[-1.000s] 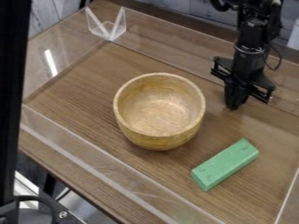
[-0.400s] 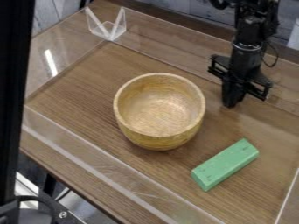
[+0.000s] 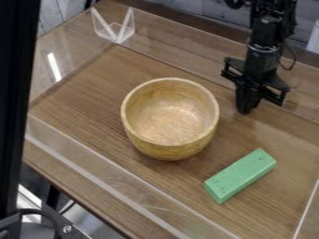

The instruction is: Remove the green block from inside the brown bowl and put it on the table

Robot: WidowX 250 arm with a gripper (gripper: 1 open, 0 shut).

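bowl: the brown bowl [image 3: 171, 118] reads to me as light tan wood, fine grain inside, paler along the rim.
block: I see the green block [image 3: 241, 175] in one solid matte green, near the bowl.
table: the table [image 3: 93, 89] shows me mid-brown wood grain in long streaks; its low walls are clear.
gripper: the gripper [image 3: 253, 105] beside the bowl looks black all over to me.
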